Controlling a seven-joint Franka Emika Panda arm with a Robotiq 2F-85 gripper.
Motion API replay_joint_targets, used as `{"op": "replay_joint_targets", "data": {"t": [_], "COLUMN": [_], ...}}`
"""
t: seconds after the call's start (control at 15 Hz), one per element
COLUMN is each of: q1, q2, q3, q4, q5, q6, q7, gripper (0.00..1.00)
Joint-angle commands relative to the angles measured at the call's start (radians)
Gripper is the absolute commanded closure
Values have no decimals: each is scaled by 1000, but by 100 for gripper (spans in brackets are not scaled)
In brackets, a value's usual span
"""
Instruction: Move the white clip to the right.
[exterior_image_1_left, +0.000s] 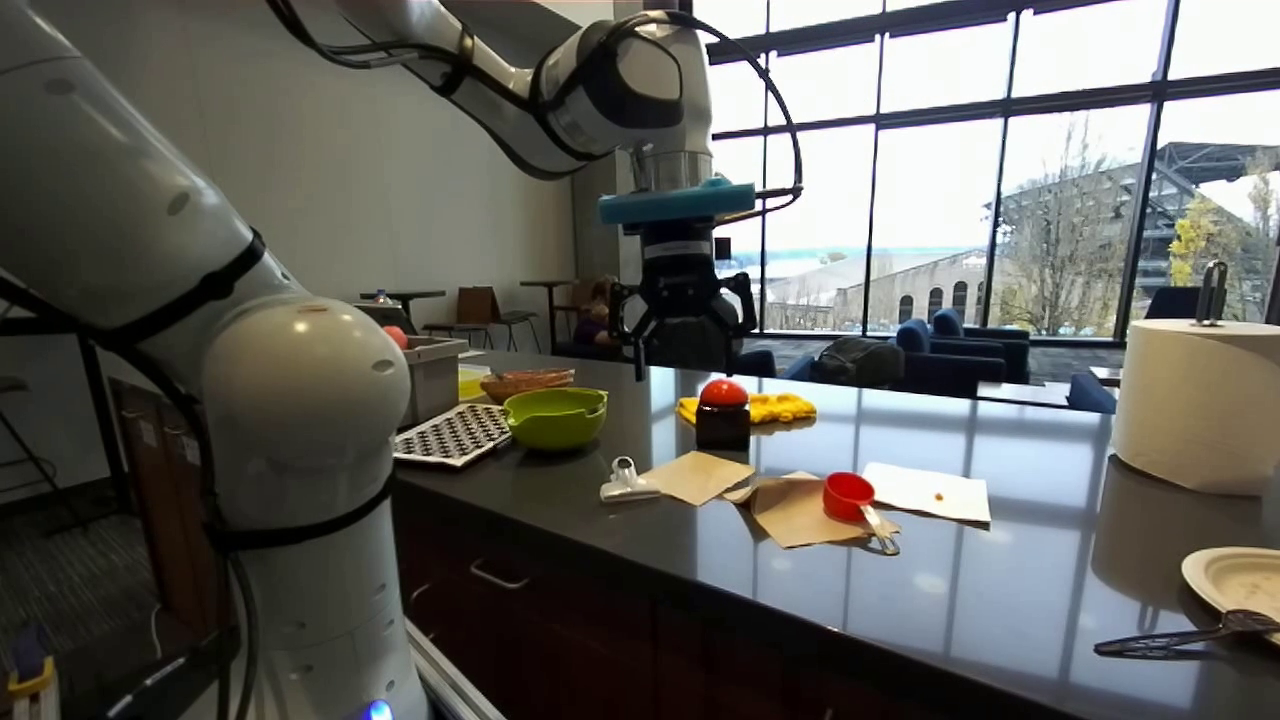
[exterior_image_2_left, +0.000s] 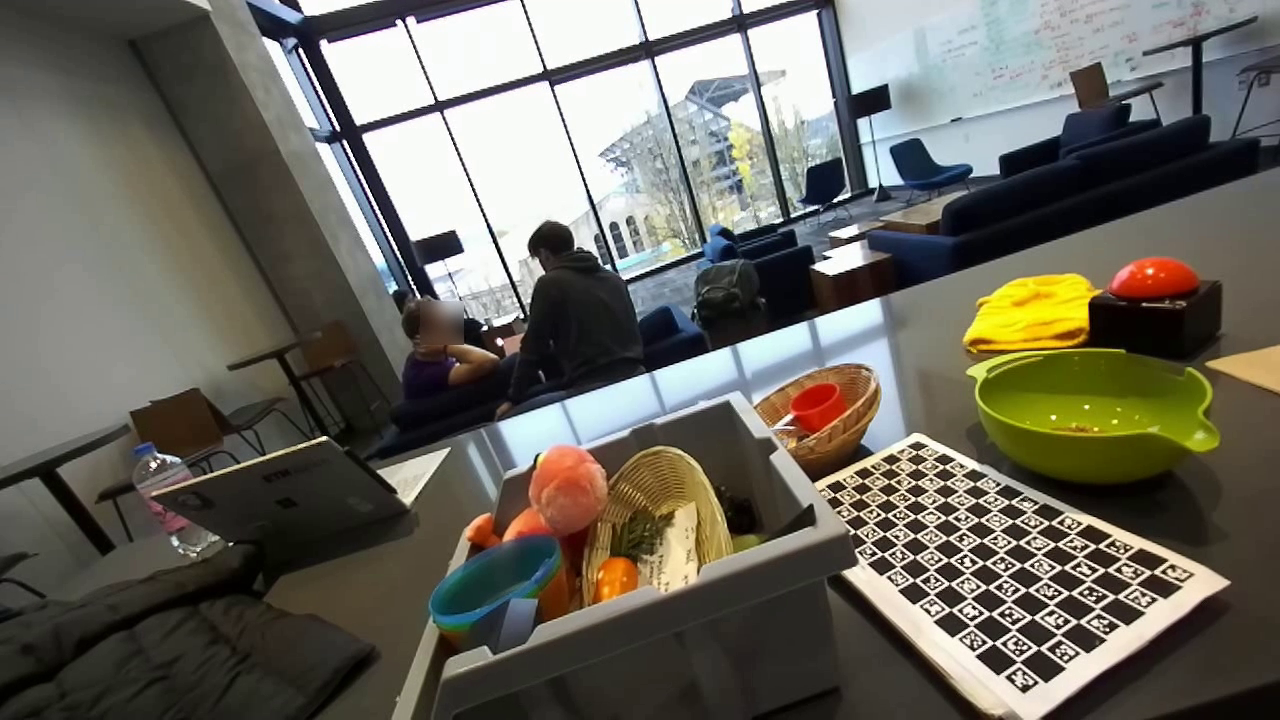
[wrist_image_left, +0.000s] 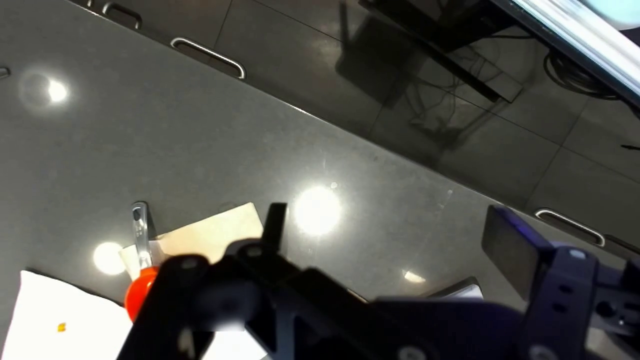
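Tall windows (exterior_image_1_left: 940, 200) stand behind the long dark counter (exterior_image_1_left: 1000, 590), and on that counter the job looks to be at its start: I see no grip taken, so I judge that reaching, picking up, shifting right and letting go are all to do. A finished move would look much the same, though, so I can't be certain. My arm (exterior_image_1_left: 305, 390) arches up and out over the counter and points its far end downward. My gripper (wrist_image_left: 390, 220) hangs high above the counter, touching nothing, its two fingers (wrist_image_left: 509, 250) spread wide with nothing held between them. Below, a green bowl (exterior_image_1_left: 557, 420) sits farther left, in an exterior view, than the tan napkin (exterior_image_1_left: 700, 478). Smallest of all, the white clip (exterior_image_1_left: 625, 490) lies free on the counter, near its edge and just beside the napkin's corner; whether those two touch I can't tell.
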Motion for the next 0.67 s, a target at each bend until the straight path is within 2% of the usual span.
{"op": "replay_joint_targets", "data": {"t": [0.0,0.4,0.47,0.6], "q1": [28,92,106,132], "q2": [-34,-116,-62,-39], "q3": [14,57,64,61], "q4": [-50,-229,-174,-176], "q5": [-28,-12,9,44], "q6": [49,316,327,385], "q7": [12,43,63,100], "gripper": [0,0,0,0]}}
